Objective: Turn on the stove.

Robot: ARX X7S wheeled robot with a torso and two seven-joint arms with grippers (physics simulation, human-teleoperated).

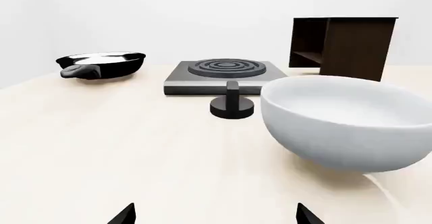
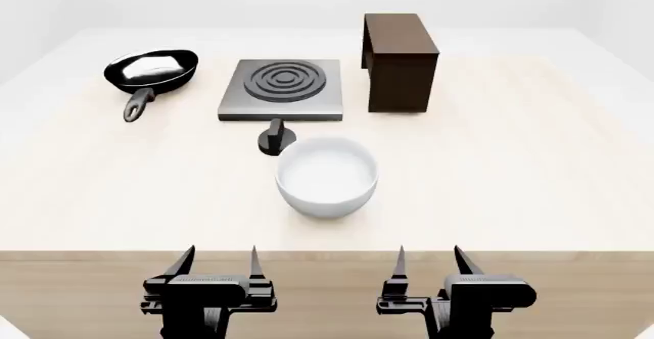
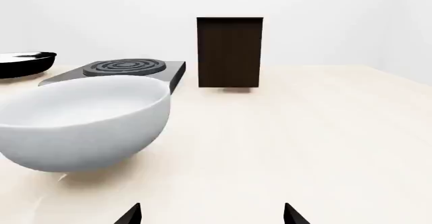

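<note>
Head view: flat square grey metal stove with concentric black rings sits mid-table, its small black round knob just before it; left gripper and right gripper both spread, empty.

Blk pan, white bowl, brown shelf on table.
</note>
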